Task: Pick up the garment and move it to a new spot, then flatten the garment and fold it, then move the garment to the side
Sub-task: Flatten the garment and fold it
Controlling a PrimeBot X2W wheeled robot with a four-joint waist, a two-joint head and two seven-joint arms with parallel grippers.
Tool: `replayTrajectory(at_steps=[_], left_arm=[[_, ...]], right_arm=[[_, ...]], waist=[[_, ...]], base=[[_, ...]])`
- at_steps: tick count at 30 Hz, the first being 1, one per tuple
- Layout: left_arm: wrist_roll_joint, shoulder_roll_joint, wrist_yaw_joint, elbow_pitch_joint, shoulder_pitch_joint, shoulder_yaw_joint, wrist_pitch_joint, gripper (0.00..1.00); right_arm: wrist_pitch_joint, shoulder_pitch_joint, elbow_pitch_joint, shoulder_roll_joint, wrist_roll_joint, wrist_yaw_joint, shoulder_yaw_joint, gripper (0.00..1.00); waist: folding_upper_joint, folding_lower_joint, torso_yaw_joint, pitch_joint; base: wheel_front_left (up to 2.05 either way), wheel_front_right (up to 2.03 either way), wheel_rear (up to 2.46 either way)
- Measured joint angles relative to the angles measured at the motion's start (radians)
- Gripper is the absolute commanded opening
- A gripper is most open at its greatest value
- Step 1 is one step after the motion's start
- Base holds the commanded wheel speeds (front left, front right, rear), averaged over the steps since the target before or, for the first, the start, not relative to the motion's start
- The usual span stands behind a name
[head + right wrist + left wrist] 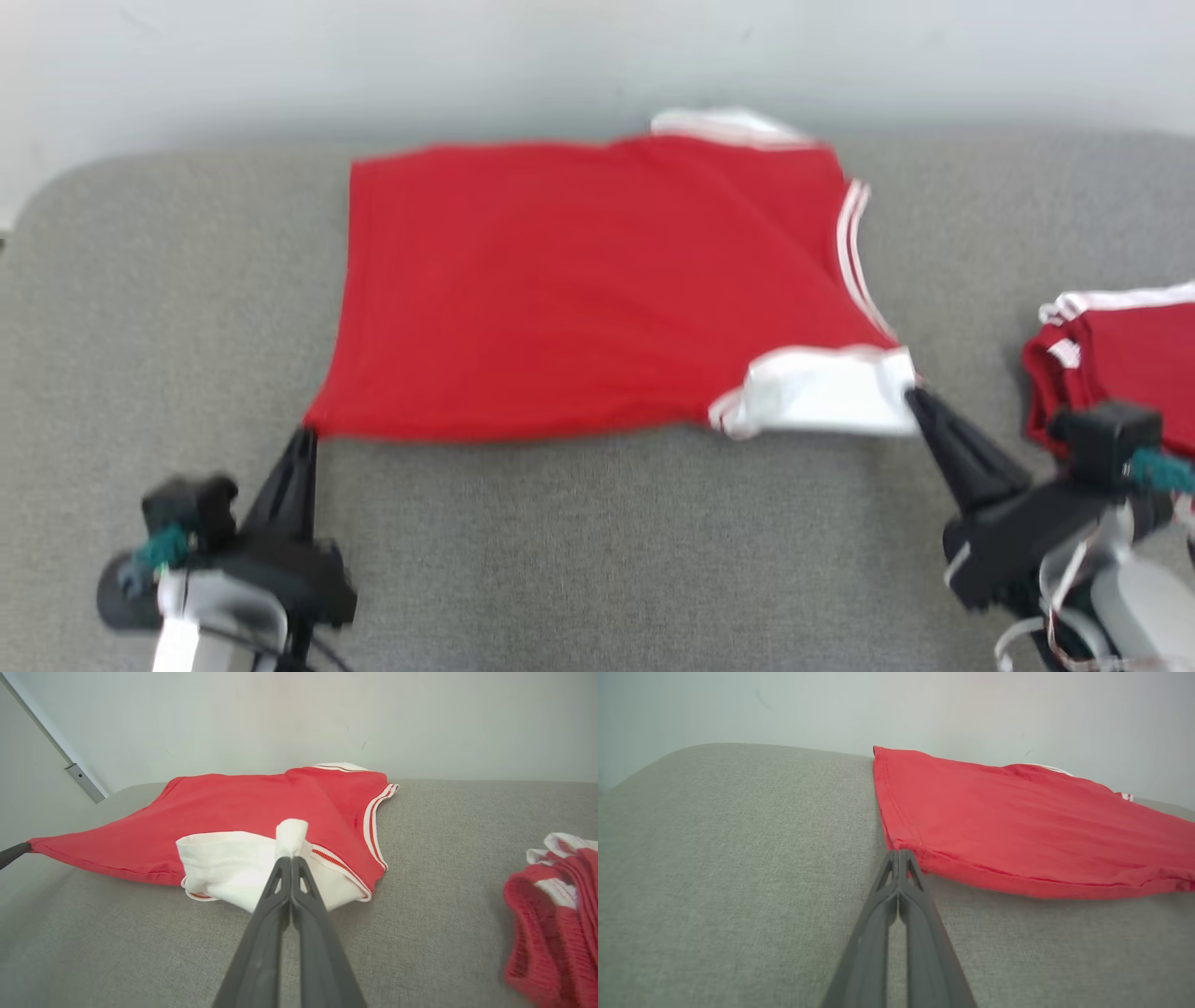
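Head view shows the red garment [597,289] spread across the middle of the grey surface [597,560], its far edge close to the wall, with a white sleeve [822,392] turned over at the near right corner. The left claw [303,437] has its fingers pressed together on the near left corner of the hem, and the right claw [913,397] pinches a nub of the white sleeve fabric; the near edge runs taut between the two. This looks like the flattening step, so the sensible way on is to draw both corners evenly toward the robot and slightly apart, low over the surface, and to let go only once the sleeve lies flat rather than doubled. Pulling harder on one side would skew the hem. A second heap of red and white cloth [1120,345] lies near the right claw and should be kept out of the drag. That heap is cut off by the frame edge, the head view is blurred, how much hem the left claw actually holds is hard to judge, and the white trim [728,126] at the far edge could be sleeve or collar
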Motion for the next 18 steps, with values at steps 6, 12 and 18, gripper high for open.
replayTrajectory(at_steps=[6, 12, 18], left_arm=[[-0.007, 0.007, 0.017, -0.044, 0.135, 0.011, -0.002, 0.0], [-0.011, 0.009, 0.025, -0.095, 0.199, 0.024, -0.002, 0.0], [-0.014, 0.01, 0.027, -0.122, 0.24, 0.032, -0.003, 0.0]], right_arm=[[0.001, 0.148, -0.077, -0.007, 0.032, 0.0, -0.004, 0.0], [0.021, 0.239, -0.137, -0.01, 0.059, -0.01, -0.004, 0.0], [0.063, 0.304, -0.165, -0.016, 0.1, -0.01, 0.008, 0.0]], waist=[[-0.0001, -0.0001, 0.004, -0.092], [-0.0001, 0.0, 0.009, -0.133], [-0.0001, 0.0002, 0.013, -0.137]], base=[[0.0, 0.0, 0.0], [0.0, 0.0, 0.0], [0.0, 0.0, 0.0]])
